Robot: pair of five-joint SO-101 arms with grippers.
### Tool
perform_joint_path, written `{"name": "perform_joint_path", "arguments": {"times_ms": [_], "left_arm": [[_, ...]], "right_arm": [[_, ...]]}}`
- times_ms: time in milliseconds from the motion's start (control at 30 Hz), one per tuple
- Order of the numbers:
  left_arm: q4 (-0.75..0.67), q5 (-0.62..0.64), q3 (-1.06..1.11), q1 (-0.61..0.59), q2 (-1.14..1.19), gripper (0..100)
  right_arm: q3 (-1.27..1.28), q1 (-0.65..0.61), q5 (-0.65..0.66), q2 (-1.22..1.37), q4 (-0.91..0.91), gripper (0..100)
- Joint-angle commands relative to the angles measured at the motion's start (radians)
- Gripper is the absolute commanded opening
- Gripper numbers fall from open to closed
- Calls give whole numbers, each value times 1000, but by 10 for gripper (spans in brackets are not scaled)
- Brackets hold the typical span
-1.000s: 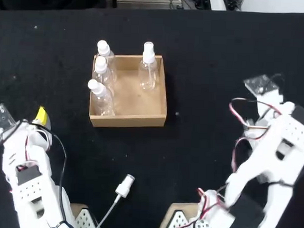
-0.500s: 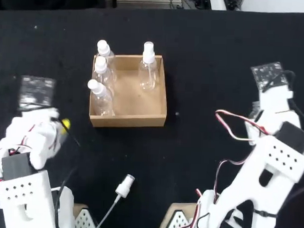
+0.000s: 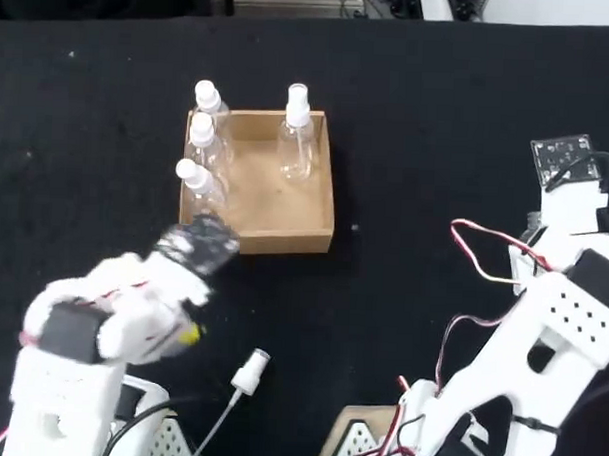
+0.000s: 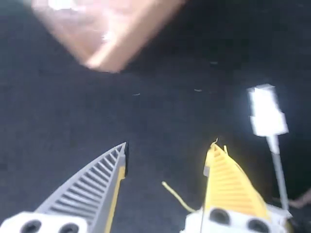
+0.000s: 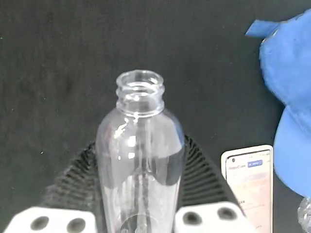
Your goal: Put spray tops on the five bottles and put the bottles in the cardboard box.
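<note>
High view: left arm (image 3: pixel 111 321) has swung in from the far left side of the table (image 3: pixel 439 113) and now hangs over the front middle, close to the front-left corner of the cardboard box (image 3: pixel 256 238). Right arm has drifted a little further away from the box.

Left tool (image 4: pixel 169 145) is wide apart and empty. The loose spray top (image 4: pixel 266 116) lies flat on the table just ahead of it, past the yellow finger; the box sits further ahead on the grey-finger side. Looks like the approach to pick up the last top.

Right tool (image 5: pixel 139 143) is clamped around the fifth bottle (image 5: pixel 140 92), upright, neck uncapped. The other four bottles (image 3: pixel 297 138) stand capped in the box.

Room: bare table all round the spray top, nothing touching it, so an easy descent. Box wall is near the left arm, mind it on the lift. A phone (image 5: pixel 245 179) and a blue object (image 5: pixel 291 97) lie beside the right tool, away from the box. Box has free floor on its right half.
</note>
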Motion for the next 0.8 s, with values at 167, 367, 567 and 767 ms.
{"name": "perform_joint_path", "arguments": {"times_ms": [167, 367, 567, 767], "left_arm": [[-103, 201, -7, 328, 253, 245], [-184, 299, 22, 556, 379, 245], [-305, 325, 150, 593, 419, 245], [-367, 362, 189, 593, 419, 250]], "right_arm": [[-8, 63, -2, 24, -17, 11], [13, 78, -2, 19, -18, 11], [53, 72, -2, 19, -23, 11], [54, 71, 0, 19, -23, 11]]}}
